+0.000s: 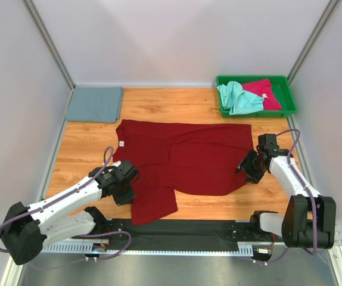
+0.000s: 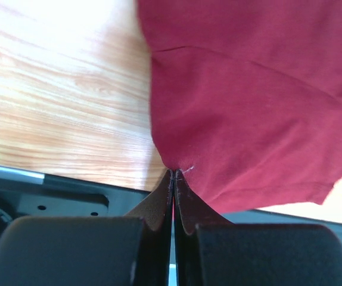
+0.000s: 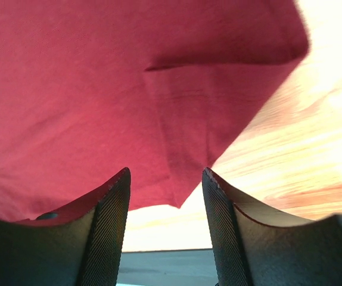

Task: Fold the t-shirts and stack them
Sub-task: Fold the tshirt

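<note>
Now dark red t-shirt (image 1: 189, 158) spread flat on worktop (image 1: 159, 107). Left gripper (image 2: 172, 176) pinched shut on its near edge; right gripper (image 3: 165, 185) jaws apart, straddling hem corner. Cloth light, limp (will sag): hold edges.

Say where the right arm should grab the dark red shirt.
The dark red shirt's near right corner, approached from the right. The cloth lies flat and that corner points between the right gripper's open fingers, so a low pinch should catch it.
</note>
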Motion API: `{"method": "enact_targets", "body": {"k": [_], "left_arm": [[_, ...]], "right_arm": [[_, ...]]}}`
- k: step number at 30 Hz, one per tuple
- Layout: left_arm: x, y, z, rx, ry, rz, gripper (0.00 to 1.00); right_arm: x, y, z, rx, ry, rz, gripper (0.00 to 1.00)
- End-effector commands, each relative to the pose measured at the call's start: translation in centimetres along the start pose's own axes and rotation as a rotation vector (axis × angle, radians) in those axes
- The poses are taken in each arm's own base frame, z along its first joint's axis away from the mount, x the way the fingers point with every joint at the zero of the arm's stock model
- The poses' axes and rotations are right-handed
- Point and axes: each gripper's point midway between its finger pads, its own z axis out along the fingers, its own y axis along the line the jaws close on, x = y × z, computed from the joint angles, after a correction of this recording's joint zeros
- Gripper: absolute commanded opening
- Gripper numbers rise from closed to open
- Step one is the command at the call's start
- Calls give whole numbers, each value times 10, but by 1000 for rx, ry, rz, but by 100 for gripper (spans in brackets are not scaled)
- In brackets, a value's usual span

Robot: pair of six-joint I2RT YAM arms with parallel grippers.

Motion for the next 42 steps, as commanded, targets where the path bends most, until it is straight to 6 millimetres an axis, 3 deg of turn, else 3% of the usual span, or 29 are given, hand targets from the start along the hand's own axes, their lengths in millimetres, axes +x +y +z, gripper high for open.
{"method": "enact_targets", "body": {"k": [1, 7, 8, 15, 22, 42], "left_arm": [[-11, 7, -14, -38, -39, 122, 0], [-8, 3, -22, -9, -8, 195, 0], [-6, 4, -21, -11, -2, 203, 0], [-1, 3, -25, 34, 14, 241, 0], [-9, -3, -37, 70, -26, 275, 0], [-22, -10, -44, 64, -71, 316, 0]], "right_arm": [[-22, -5, 1, 75, -88, 33, 52], [-39, 4, 6, 139, -82, 17, 43], [-37, 14, 7, 132, -75, -15, 41], [-53, 19, 13, 215, -100, -30, 32], [-55, 16, 25, 284, -72, -56, 23], [-51, 10, 42, 370, -37, -61, 23]]}}
